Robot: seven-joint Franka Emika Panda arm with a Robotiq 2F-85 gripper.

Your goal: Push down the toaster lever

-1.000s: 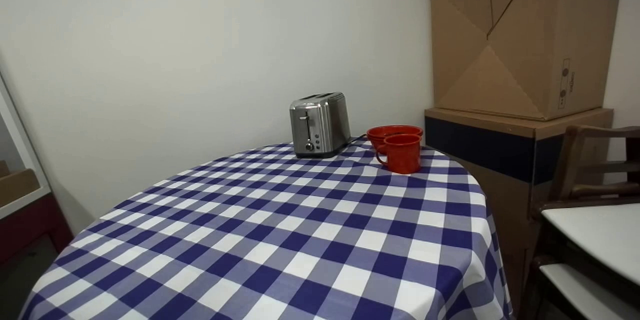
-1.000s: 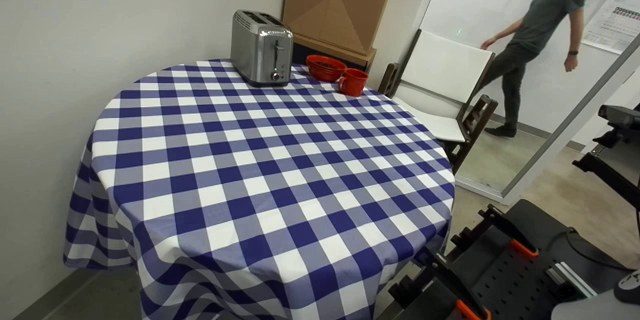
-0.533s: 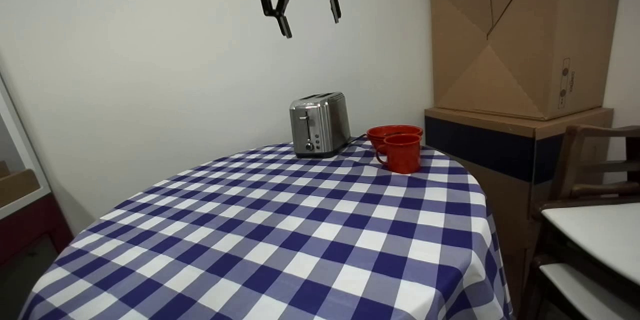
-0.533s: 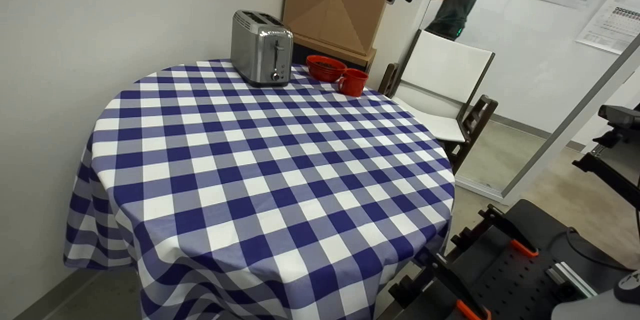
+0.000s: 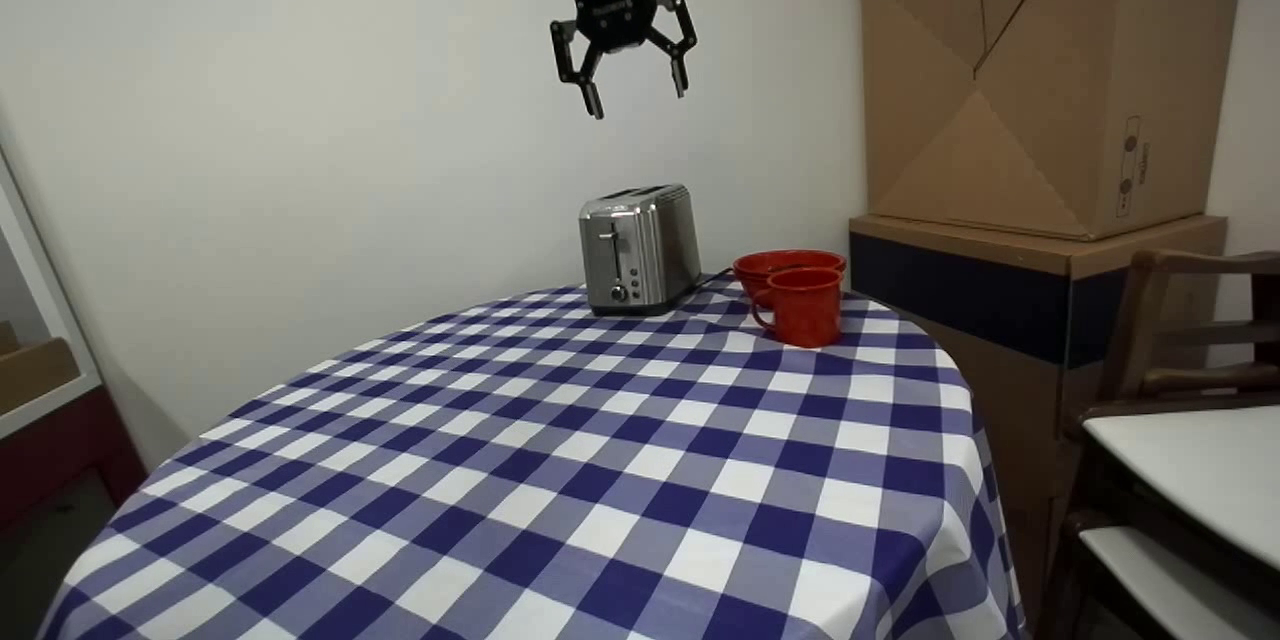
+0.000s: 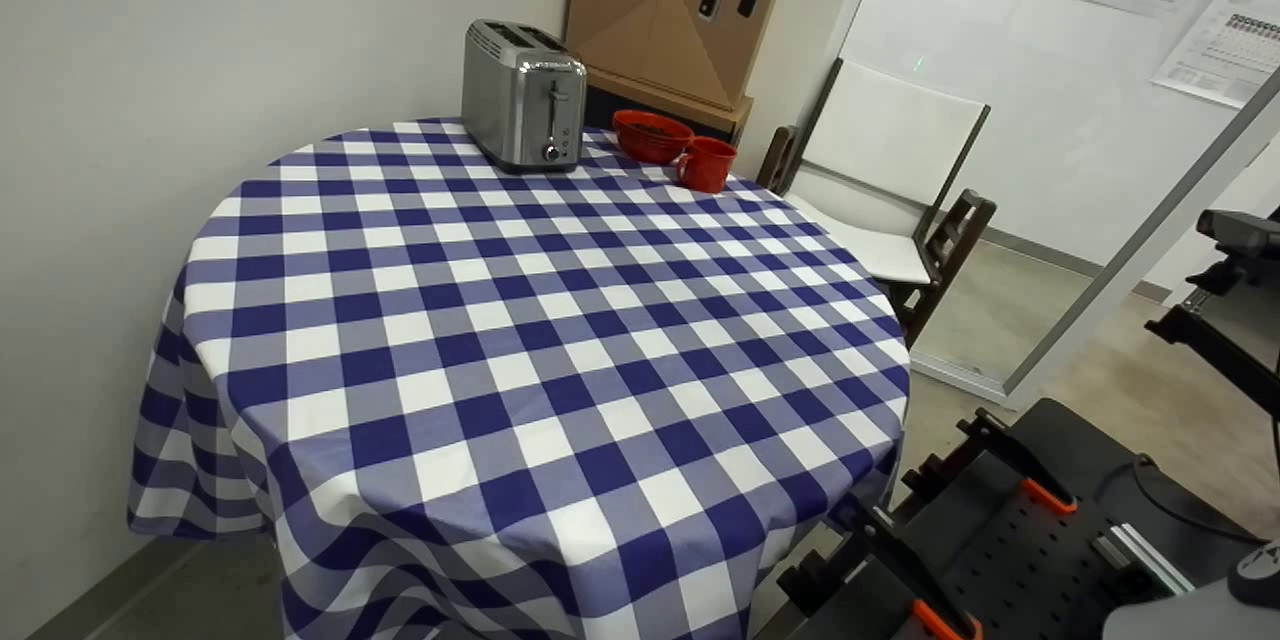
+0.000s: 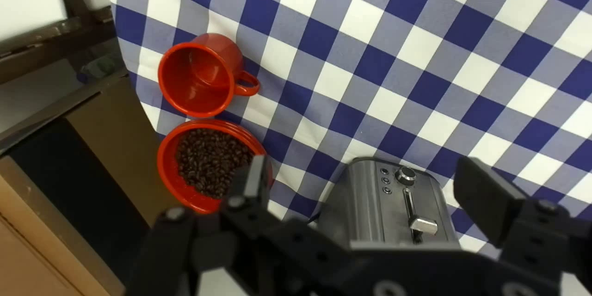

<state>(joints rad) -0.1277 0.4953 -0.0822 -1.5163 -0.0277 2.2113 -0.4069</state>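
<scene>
The silver toaster (image 5: pixel 645 255) stands upright at the back of the table in both exterior views (image 6: pixel 495 95). Its lever (image 5: pixel 608 236) sits near the top of its slot, above a round knob (image 6: pixel 551 152). In the wrist view the toaster's front (image 7: pixel 365 203) shows between the fingers, with the lever (image 7: pixel 423 225) unobstructed; the toaster's upper part is hidden by the gripper body. My gripper (image 5: pixel 640 106) is wide open and empty, pointing down. It hangs in the air higher than the toaster and touches nothing. It also shows in an exterior view (image 6: pixel 728 15).
A red cup (image 5: pixel 806 308) and a red bowl (image 7: pixel 178 180) of dark beans stand beside the toaster. A cord runs from the toaster's side. A wall is behind it. Cardboard boxes (image 5: pixel 1000 100) and a white chair (image 6: pixel 890 135) stand past the checkered table (image 6: pixel 480 320).
My gripper has come down into view and moved closer to the toaster, staying open. The person in the background has walked out of view. The toaster and its lever have not moved.
</scene>
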